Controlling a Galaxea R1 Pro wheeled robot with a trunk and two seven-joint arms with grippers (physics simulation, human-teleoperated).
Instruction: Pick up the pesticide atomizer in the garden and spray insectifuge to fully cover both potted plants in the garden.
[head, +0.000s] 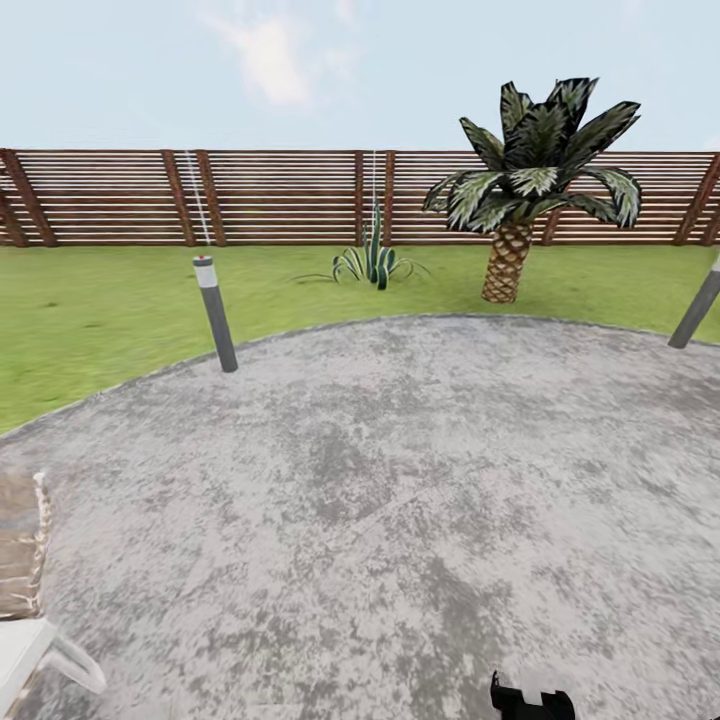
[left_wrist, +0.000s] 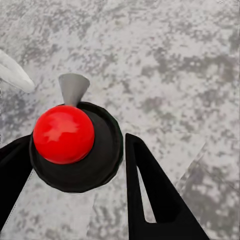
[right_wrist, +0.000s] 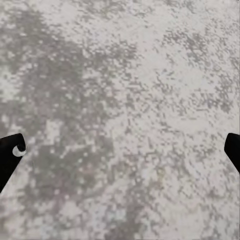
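Right under my left wrist sits the pesticide atomizer (left_wrist: 75, 145), seen from above: red ball top, black round body, grey nozzle poking out. My left gripper (left_wrist: 75, 165) has a dark finger on each side of the bottle; the gap on one side is slim, so it looks clamped, though I cannot see the contact itself. I judge the pick-up as done. Below it lies the mottled grey stone patio (left_wrist: 175, 60).

My right gripper (right_wrist: 120, 150) is spread wide, fingertips at the far edges of its own view, nothing between them but stone.

From my head I look across the patio to the lawn (head: 100, 310), a wooden fence (head: 280, 195), a grey bollard lamp (head: 215, 312), a striped agave (head: 372, 262) and a palm (head: 525, 180). Neither potted plant is visible, so I reckon all the spraying is left: I must find them first.
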